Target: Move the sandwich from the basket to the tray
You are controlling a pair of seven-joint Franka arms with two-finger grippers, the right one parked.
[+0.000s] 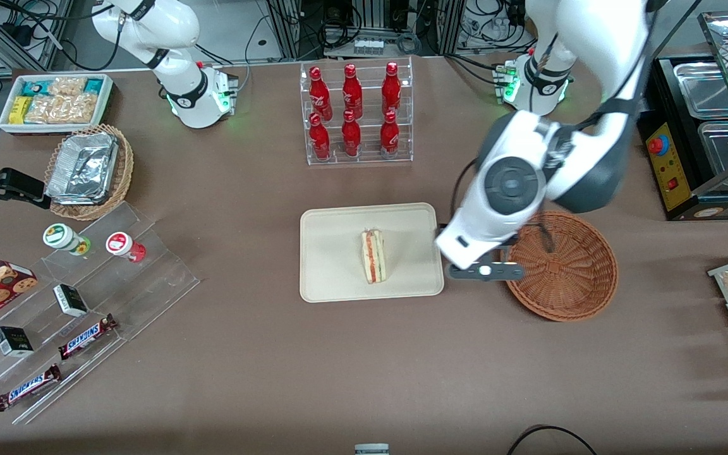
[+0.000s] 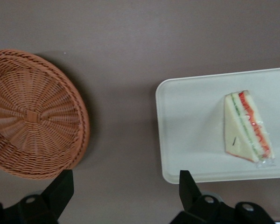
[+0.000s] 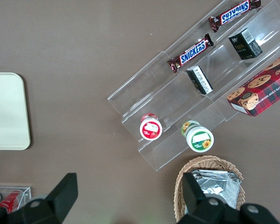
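Front view: sandwich (image 1: 373,256) lies on the tray (image 1: 332,227), roughly mid-tray, long axis running toward/away from the camera, filling edge up. Basket (image 1: 563,265) sits beside the tray toward the working arm's end of the worktop, nothing in it. Hand (image 1: 485,271) hangs over the bare strip of worktop between tray rim and basket rim, so the sandwich lies sideways from it, toward the parked arm's end. Left wrist view: hand (image 2: 126,193) has fingers (image 2: 60,189) spread wide w/ nothing between them, only brown worktop; basket one way, tray w/ sandwich the other, both apart from the fingers. Judgement: placement looks done, so any next move is prob. a clear lift off, no grasp needed. Right wrist view: only one end of the tray (image 3: 7,112) shows; sandwich not in shot.
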